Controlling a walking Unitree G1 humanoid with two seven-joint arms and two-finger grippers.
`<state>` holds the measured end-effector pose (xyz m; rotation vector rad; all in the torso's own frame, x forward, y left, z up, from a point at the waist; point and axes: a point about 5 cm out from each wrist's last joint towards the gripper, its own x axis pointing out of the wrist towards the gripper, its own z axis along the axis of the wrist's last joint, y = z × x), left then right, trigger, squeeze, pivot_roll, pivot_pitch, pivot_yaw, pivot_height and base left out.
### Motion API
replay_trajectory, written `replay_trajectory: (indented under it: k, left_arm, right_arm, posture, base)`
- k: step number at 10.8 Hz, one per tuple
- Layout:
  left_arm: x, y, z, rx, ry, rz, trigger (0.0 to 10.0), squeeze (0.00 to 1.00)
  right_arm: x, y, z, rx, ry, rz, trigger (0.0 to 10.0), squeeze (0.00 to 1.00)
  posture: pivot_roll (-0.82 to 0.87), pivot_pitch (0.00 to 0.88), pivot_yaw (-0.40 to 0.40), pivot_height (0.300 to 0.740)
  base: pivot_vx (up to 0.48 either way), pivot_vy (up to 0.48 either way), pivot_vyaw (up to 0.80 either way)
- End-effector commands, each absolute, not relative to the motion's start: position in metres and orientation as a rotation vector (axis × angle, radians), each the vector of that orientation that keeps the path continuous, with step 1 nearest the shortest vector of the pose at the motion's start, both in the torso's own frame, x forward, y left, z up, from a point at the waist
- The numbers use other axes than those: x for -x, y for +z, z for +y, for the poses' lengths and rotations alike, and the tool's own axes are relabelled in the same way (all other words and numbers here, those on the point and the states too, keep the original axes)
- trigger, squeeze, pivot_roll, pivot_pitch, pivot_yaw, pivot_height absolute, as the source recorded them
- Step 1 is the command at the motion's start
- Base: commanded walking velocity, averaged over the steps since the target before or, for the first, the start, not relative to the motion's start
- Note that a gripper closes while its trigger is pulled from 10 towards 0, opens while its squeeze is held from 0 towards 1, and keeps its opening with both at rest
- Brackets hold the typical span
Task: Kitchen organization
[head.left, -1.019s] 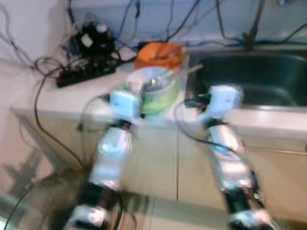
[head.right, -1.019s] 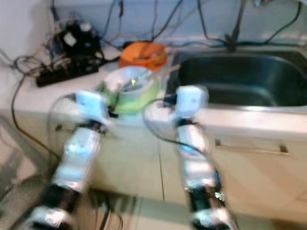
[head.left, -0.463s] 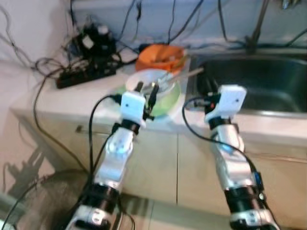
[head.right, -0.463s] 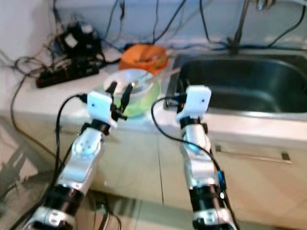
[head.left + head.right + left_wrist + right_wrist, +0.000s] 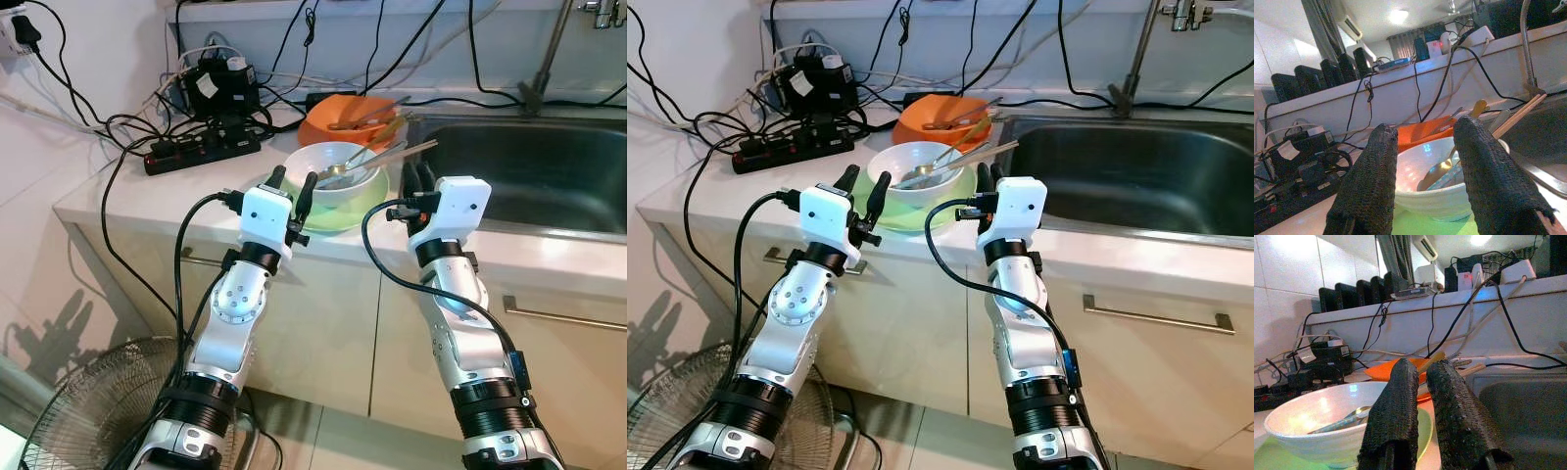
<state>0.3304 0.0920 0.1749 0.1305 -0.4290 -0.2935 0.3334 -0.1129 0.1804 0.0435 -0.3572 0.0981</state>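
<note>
A white bowl [image 5: 315, 164] holding spoons and chopsticks [image 5: 387, 154] sits on a green plate [image 5: 338, 212] on the counter, just left of the sink. Behind it is an orange bowl [image 5: 336, 123] with more utensils. My left gripper [image 5: 294, 182] is open at the bowl's near left rim, its fingers apart from it; in the left wrist view the white bowl [image 5: 1430, 188] lies beyond the two fingers [image 5: 1371, 181]. My right gripper [image 5: 418, 177] is shut and empty, raised to the right of the bowl by the sink's edge, with the white bowl [image 5: 1317, 423] to one side.
The steel sink [image 5: 534, 166] with its faucet [image 5: 549, 54] takes up the counter's right side. A black power strip [image 5: 201, 154], adapters and tangled cables crowd the back left. A fan [image 5: 88, 416] stands on the floor at lower left. A drawer handle [image 5: 563, 313] is below the sink.
The blurred picture has turned sharp and the view has shifted slightly, so the camera moved. Both grippers hold about the same places by the bowl.
</note>
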Motion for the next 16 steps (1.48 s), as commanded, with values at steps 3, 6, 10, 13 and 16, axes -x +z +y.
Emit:
replay_trajectory:
  k: [3,6,10,13,16]
  left_arm:
    - [-0.3314,0.178,0.0959,-0.137,-0.271,-0.441,10.0,0.0]
    - [-0.3318,0.178,0.097,-0.135,-0.264,-0.441,10.0,0.0]
    - [-0.3315,0.1777,0.097,-0.134,-0.264,-0.44,10.0,0.0]
    - [-0.3313,0.1774,0.0973,-0.122,-0.263,-0.44,10.0,0.0]
    - [-0.3314,0.1774,0.0984,-0.107,-0.261,-0.437,10.0,0.0]
  right_arm:
    - [-0.3332,0.1812,-0.111,-0.034,0.107,-0.358,10.0,0.0]
    - [-0.3334,0.1806,-0.1103,-0.032,0.109,-0.356,10.0,0.0]
    - [-0.333,0.1798,-0.1099,-0.03,0.113,-0.354,10.0,0.0]
    - [-0.3327,0.1794,-0.11,-0.031,0.114,-0.354,10.0,0.0]
    - [-0.3329,0.1797,-0.1091,-0.03,0.118,-0.355,10.0,0.0]
  posture:
    - [0.04,0.0,0.109,0.74]
    - [0.04,0.0,0.108,0.74]
    - [0.04,0.0,0.108,0.74]
    - [0.04,0.0,0.109,0.74]
    - [0.04,0.0,0.108,0.74]
  base:
    - [0.0,0.0,0.0]
    - [0.0,-0.333,0.0]
    - [0.0,-0.358,0.0]
    - [0.0,-0.087,0.0]
    - [0.0,0.0,0.0]
